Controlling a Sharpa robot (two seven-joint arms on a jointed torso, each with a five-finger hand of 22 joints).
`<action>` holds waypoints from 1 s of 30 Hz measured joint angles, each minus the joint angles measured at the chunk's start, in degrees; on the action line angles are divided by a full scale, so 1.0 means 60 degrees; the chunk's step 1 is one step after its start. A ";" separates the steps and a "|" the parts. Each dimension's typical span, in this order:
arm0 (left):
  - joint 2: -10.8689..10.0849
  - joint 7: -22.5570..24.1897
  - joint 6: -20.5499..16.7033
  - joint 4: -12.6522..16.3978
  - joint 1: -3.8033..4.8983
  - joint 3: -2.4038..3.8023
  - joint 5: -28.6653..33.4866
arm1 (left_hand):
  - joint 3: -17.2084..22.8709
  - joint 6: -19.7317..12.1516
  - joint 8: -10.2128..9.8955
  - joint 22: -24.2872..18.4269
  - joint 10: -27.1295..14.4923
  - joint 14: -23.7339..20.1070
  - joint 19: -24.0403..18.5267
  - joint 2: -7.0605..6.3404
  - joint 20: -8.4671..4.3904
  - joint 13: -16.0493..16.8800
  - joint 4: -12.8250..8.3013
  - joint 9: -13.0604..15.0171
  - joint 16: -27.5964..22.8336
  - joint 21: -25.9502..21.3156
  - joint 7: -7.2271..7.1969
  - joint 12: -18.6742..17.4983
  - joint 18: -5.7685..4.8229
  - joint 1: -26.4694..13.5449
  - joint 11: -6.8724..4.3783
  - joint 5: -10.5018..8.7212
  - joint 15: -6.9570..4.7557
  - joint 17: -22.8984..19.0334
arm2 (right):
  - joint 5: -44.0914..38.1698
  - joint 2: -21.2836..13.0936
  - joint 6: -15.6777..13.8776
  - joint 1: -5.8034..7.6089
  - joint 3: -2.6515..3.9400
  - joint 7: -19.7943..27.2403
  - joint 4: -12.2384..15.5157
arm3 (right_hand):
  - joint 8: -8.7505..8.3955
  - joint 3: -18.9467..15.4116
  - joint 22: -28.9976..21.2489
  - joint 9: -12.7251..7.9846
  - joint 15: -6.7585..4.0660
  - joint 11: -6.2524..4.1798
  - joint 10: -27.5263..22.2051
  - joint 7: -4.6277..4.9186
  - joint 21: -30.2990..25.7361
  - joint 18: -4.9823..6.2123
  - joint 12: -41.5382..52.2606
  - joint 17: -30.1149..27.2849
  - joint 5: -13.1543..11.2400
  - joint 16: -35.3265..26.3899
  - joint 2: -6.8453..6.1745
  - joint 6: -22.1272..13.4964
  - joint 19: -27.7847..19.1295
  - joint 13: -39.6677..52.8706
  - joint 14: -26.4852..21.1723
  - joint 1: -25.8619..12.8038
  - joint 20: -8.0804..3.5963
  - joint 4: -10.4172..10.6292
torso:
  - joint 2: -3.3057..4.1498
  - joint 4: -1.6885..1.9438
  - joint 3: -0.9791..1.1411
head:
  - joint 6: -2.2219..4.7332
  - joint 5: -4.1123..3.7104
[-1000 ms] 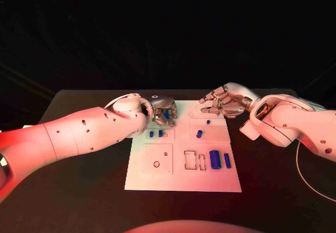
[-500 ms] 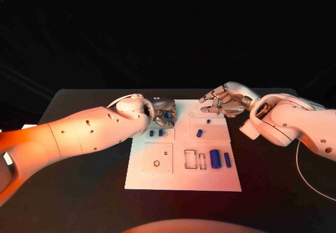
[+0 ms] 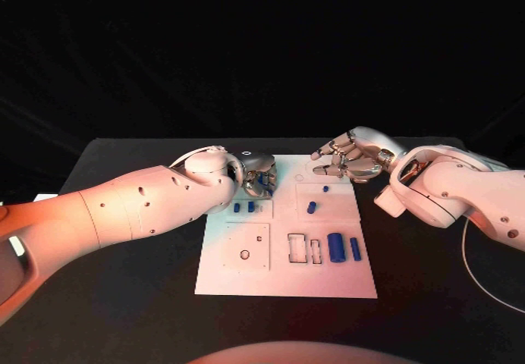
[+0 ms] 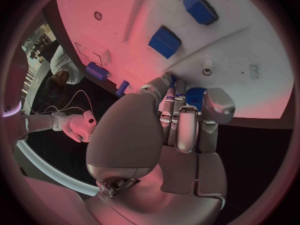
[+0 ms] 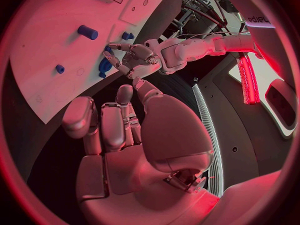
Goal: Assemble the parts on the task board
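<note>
A: Where are we seeing the left hand (image 3: 258, 176)?

B: It is hovering over the far left corner of the task board (image 3: 287, 284). In the left wrist view its fingers (image 4: 186, 130) are curling around a blue part (image 4: 196, 96), so we are reading it as gripping that part just above the white surface.

A: And the right hand (image 3: 348, 161)?

B: It is hanging at the board's far right corner, fingers loosely bent and apart, and we are seeing nothing in it.

A: Where are the other parts lying?

B: Two small blue pieces (image 3: 243, 207) are sitting just nearer than the left hand. A short blue peg (image 3: 312, 208) is lying mid-board, and a big blue cylinder (image 3: 336, 249) is resting beside a thinner one (image 3: 354, 249) toward the near right.
</note>
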 measured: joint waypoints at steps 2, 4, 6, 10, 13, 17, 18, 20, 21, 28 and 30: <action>0.0017 -0.0002 0.0002 -0.0019 -0.0008 0.0005 -0.0004 | 0.0104 0.0074 -0.0012 0.0100 0.0128 0.0000 0.0047 0.0018 -0.0015 0.0006 -0.0054 -0.0006 0.0006 0.0118 -0.0005 -0.0028 0.0000 0.0018 -0.0020 0.0000 0.0000 0.0021 | 0.0000 0.0002 0.0001 0.0000 0.0000 0.0000 0.0000 | 0.0000 0.0000 0.0000 0.0000 0.0000 0.0000 0.0000 0.0000 0.0000 -0.0001 0.0000 0.0000 0.0000 0.0000 0.0000 0.0000 0.0000 0.0000 0.0000 0.0000 0.0000 0.0000 | 0.0000 0.0000 0.0001 | -0.0002 0.0000; 0.0030 -0.0002 0.0000 -0.0027 -0.0017 0.0010 -0.0007 | 0.0212 0.0157 -0.0019 0.0210 0.0249 0.0033 0.0085 0.0020 -0.0017 0.0042 -0.0118 -0.0014 0.0008 0.0224 0.0013 -0.0090 0.0000 0.0020 -0.0043 0.0000 -0.0033 0.0027 | 0.0000 0.0006 0.0002 0.0000 0.0000 0.0001 0.0000 | 0.0000 0.0000 0.0000 0.0000 0.0000 0.0000 0.0000 0.0000 0.0000 -0.0001 0.0000 0.0000 0.0000 0.0000 0.0000 0.0000 0.0000 0.0000 0.0000 0.0000 0.0000 0.0000 | 0.0000 0.0000 0.0002 | -0.0006 0.0000; 0.0038 0.0000 -0.0013 -0.0028 -0.0028 0.0012 -0.0008 | 0.0298 0.0246 -0.0040 0.0352 0.0345 0.0033 0.0122 0.0057 -0.0054 0.0063 -0.0195 -0.0013 0.0063 0.0359 -0.0002 -0.0090 0.0000 0.0059 -0.0073 -0.0028 -0.0033 0.0062 | 0.0000 0.0012 0.0004 0.0000 0.0000 0.0001 -0.0002 | 0.0000 0.0000 0.0000 0.0000 0.0000 0.0000 0.0000 0.0000 0.0000 0.0000 0.0000 0.0000 0.0000 0.0000 0.0000 0.0000 0.0000 0.0000 0.0000 0.0000 0.0000 0.0000 | 0.0000 -0.0001 0.0002 | -0.0007 -0.0004; 0.0013 0.0020 -0.0075 0.0021 -0.0061 0.0020 -0.0008 | 0.0482 0.0344 -0.0099 0.0570 0.0427 0.0033 0.0206 0.0127 -0.0067 0.0088 -0.0326 -0.0008 0.0063 0.0559 -0.0004 -0.0168 -0.0149 0.0129 -0.0085 -0.0112 -0.0033 0.0085 | 0.0000 0.0024 0.0008 -0.0001 0.0000 0.0003 -0.0012 | 0.0000 0.0000 0.0000 0.0000 0.0000 0.0001 0.0001 0.0000 0.0000 0.0000 0.0000 0.0000 0.0000 0.0000 0.0000 0.0000 0.0000 0.0001 0.0000 0.0000 0.0000 0.0000 | -0.0005 0.0000 0.0002 | -0.0007 -0.0006; -0.0096 0.0022 -0.0119 0.0133 -0.0090 0.0040 -0.0004 | 0.0522 0.0344 -0.0112 0.0641 0.0429 0.0033 0.0205 0.0131 -0.0067 0.0087 -0.0366 0.0003 0.0063 0.0600 -0.0004 -0.0223 -0.0149 0.0134 -0.0083 -0.0114 -0.0033 0.0085 | 0.0000 0.0029 0.0011 -0.0001 0.0000 0.0004 -0.0018 | 0.0000 0.0000 0.0001 0.0000 0.0000 0.0001 0.0001 0.0000 0.0000 -0.0001 0.0000 0.0000 0.0000 0.0000 0.0000 0.0000 0.0000 0.0010 0.0000 0.0000 0.0000 0.0000 | -0.0005 -0.0001 0.0002 | 0.0006 -0.0013; -0.0402 0.0016 -0.0193 0.0395 -0.0115 0.0125 0.0073 | 0.0588 0.0344 -0.0124 0.0682 0.0461 0.0033 0.0205 0.0131 -0.0067 0.0086 -0.0380 0.0009 0.0063 0.0618 -0.0004 -0.0295 -0.0149 0.0134 -0.0051 -0.0117 -0.0033 0.0085 | 0.0000 0.0029 0.0015 -0.0002 0.0000 0.0004 -0.0025 | 0.0000 0.0000 0.0000 0.0000 0.0000 0.0001 0.0002 0.0000 0.0000 0.0000 0.0000 0.0000 0.0000 0.0000 0.0000 0.0000 0.0000 0.0010 0.0000 0.0000 0.0000 0.0000 | -0.0006 -0.0001 0.0002 | 0.0027 -0.0027; -0.0507 0.0008 -0.0218 0.0491 -0.0113 0.0183 0.0130 | 0.0591 0.0347 -0.0127 0.0698 0.0461 0.0033 0.0205 0.0131 -0.0067 0.0088 -0.0383 0.0009 0.0063 0.0652 -0.0001 -0.0298 -0.0149 0.0134 -0.0051 -0.0117 -0.0033 0.0083 | 0.0000 0.0028 0.0016 -0.0002 0.0000 0.0004 -0.0029 | 0.0000 0.0000 0.0001 0.0000 0.0000 0.0002 0.0002 0.0000 0.0000 -0.0001 0.0000 0.0000 0.0000 0.0000 0.0000 0.0000 0.0000 0.0010 0.0000 0.0000 0.0000 0.0000 | -0.0009 -0.0001 0.0002 | 0.0033 -0.0031; -0.0686 -0.0001 -0.0246 0.0647 -0.0086 0.0251 0.0283 | 0.0616 0.0379 -0.0130 0.0739 0.0461 0.0033 0.0205 0.0131 -0.0067 0.0100 -0.0408 0.0009 0.0063 0.0688 0.0030 -0.0316 -0.0149 0.0133 -0.0051 -0.0118 -0.0033 0.0075 | 0.0000 0.0026 0.0017 -0.0002 0.0001 0.0004 -0.0036 | 0.0000 0.0000 0.0000 0.0000 0.0000 0.0001 0.0002 0.0000 0.0000 -0.0001 0.0000 0.0000 0.0000 0.0000 0.0000 0.0000 0.0000 0.0010 0.0000 0.0000 0.0000 0.0000 | -0.0014 0.0005 0.0002 | 0.0046 -0.0034; -0.0766 -0.0007 -0.0256 0.0701 -0.0066 0.0273 0.0371 | 0.0634 0.0383 -0.0136 0.0751 0.0461 0.0033 0.0224 0.0131 -0.0048 0.0105 -0.0398 0.0008 0.0063 0.0691 0.0034 -0.0360 -0.0149 0.0133 -0.0051 -0.0118 -0.0033 0.0070 | 0.0000 0.0026 0.0018 -0.0002 0.0001 0.0004 -0.0039 | 0.0000 0.0000 0.0000 0.0000 0.0000 0.0001 0.0001 0.0000 0.0000 -0.0001 0.0000 0.0000 0.0009 0.0000 0.0000 0.0000 0.0000 0.0010 0.0000 0.0000 0.0000 0.0000 | -0.0016 0.0007 0.0002 | 0.0051 -0.0038; -0.1385 -0.0083 -0.0278 0.1061 0.0040 0.0348 0.1170 | 0.0691 0.0391 -0.0159 0.0773 0.0461 0.0033 0.0238 0.0130 -0.0034 0.0106 -0.0404 0.0005 0.0063 0.0691 0.0044 -0.0423 -0.0150 0.0133 -0.0051 -0.0119 -0.0033 0.0043 | 0.0000 0.0035 0.0021 -0.0022 0.0001 0.0004 -0.0063 | -0.0001 0.0000 0.0001 0.0000 0.0000 0.0002 0.0002 0.0000 0.0000 -0.0001 0.0000 0.0001 0.0054 0.0000 0.0000 0.0000 0.0000 0.0009 0.0000 0.0000 0.0000 0.0000 | -0.0022 0.0036 0.0001 | 0.0070 -0.0040; -0.1529 -0.0103 -0.0278 0.1146 0.0046 0.0352 0.1381 | 0.0706 0.0391 -0.0161 0.0782 0.0483 0.0033 0.0238 0.0122 -0.0034 0.0106 -0.0419 0.0004 0.0063 0.0691 0.0044 -0.0437 -0.0150 0.0125 -0.0029 -0.0119 -0.0033 0.0043 | 0.0000 0.0041 0.0023 -0.0036 0.0001 0.0004 -0.0066 | 0.0000 0.0000 0.0001 0.0000 0.0000 0.0002 0.0002 0.0000 0.0000 0.0000 0.0000 0.0000 0.0054 0.0000 0.0000 0.0000 0.0000 0.0009 0.0000 0.0000 0.0000 0.0000 | -0.0024 0.0042 -0.0004 | 0.0070 -0.0040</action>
